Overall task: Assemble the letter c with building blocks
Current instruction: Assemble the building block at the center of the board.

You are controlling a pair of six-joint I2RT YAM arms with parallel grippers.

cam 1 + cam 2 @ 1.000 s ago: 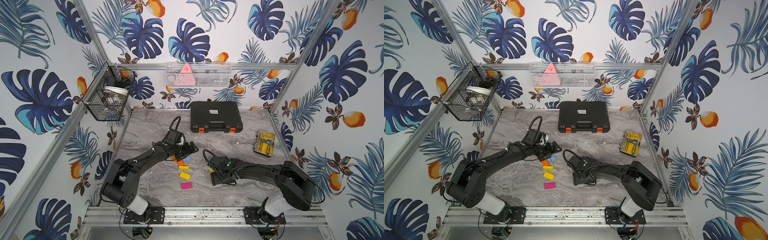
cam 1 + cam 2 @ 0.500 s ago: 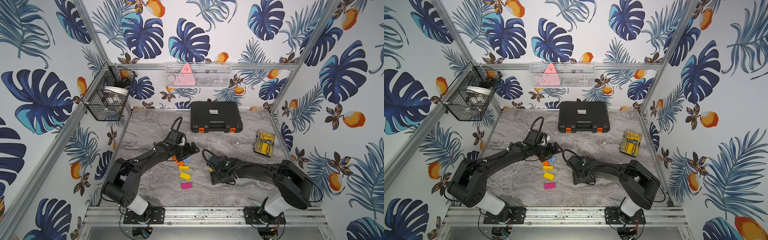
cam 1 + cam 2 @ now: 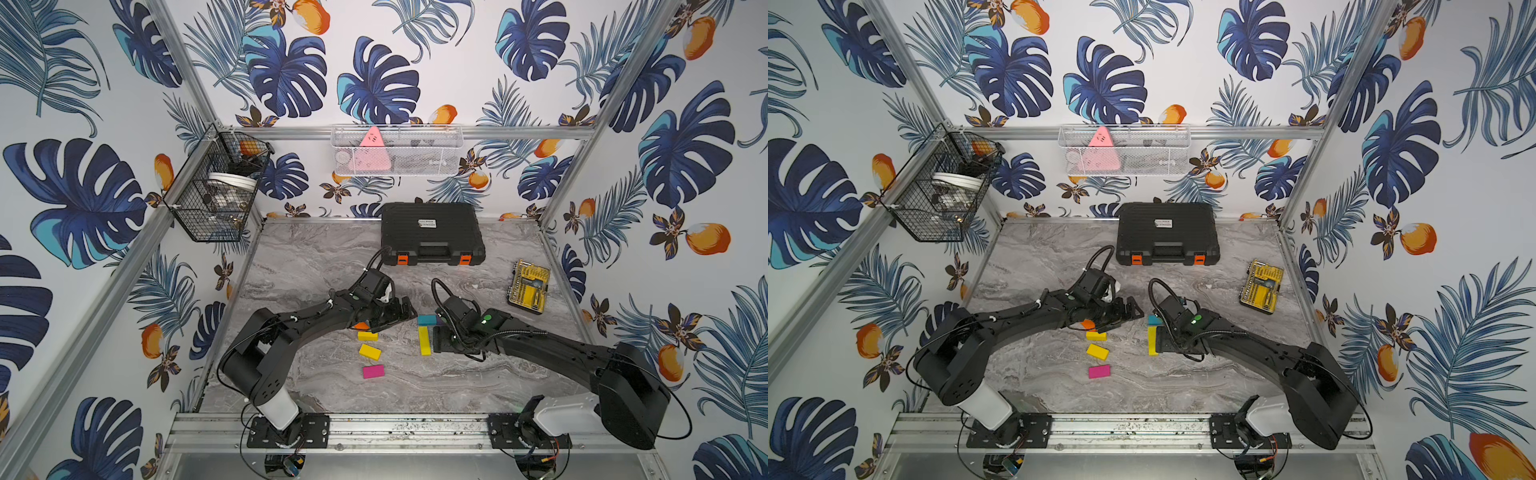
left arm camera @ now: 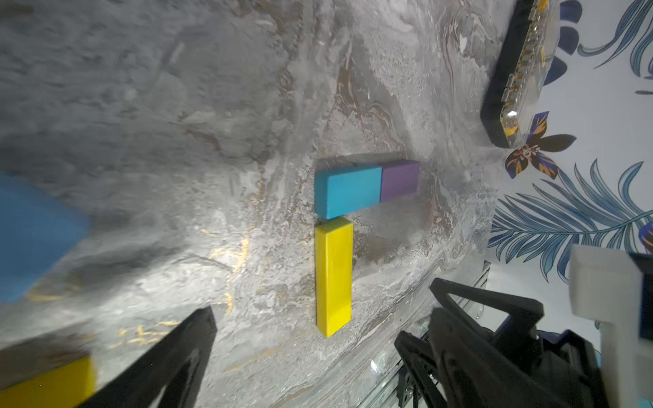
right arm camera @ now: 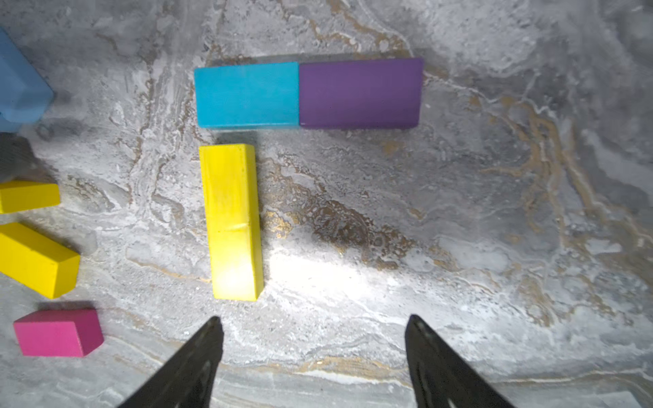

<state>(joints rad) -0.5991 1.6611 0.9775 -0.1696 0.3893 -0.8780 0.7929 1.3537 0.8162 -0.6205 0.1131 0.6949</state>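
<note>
A teal block (image 5: pixel 247 94) and a purple block (image 5: pixel 360 92) lie end to end, and a long yellow block (image 5: pixel 231 222) runs at a right angle from the teal one. My right gripper (image 5: pixel 312 323) is open just to the right of that long block (image 3: pixel 424 340) with nothing between its fingers. My left gripper (image 3: pixel 405 313) hangs open beside the teal block (image 3: pixel 427 319), holding nothing. Two short yellow blocks (image 3: pixel 368 336) (image 3: pixel 369 351) and a magenta block (image 3: pixel 373 371) lie loose to the left. An orange block (image 3: pixel 361 325) peeks out under the left arm. A light blue block (image 5: pixel 21 92) sits by it.
A black tool case (image 3: pixel 432 232) stands at the back of the marble table. A yellow-and-black drill-bit case (image 3: pixel 528 286) lies at the right. A black wire basket (image 3: pixel 220 187) and a white mesh basket (image 3: pixel 397 151) hang on the walls.
My right gripper has opened a little and drawn back to the right, leaving the long yellow block on the table. My left gripper has shifted right toward the teal block.
</note>
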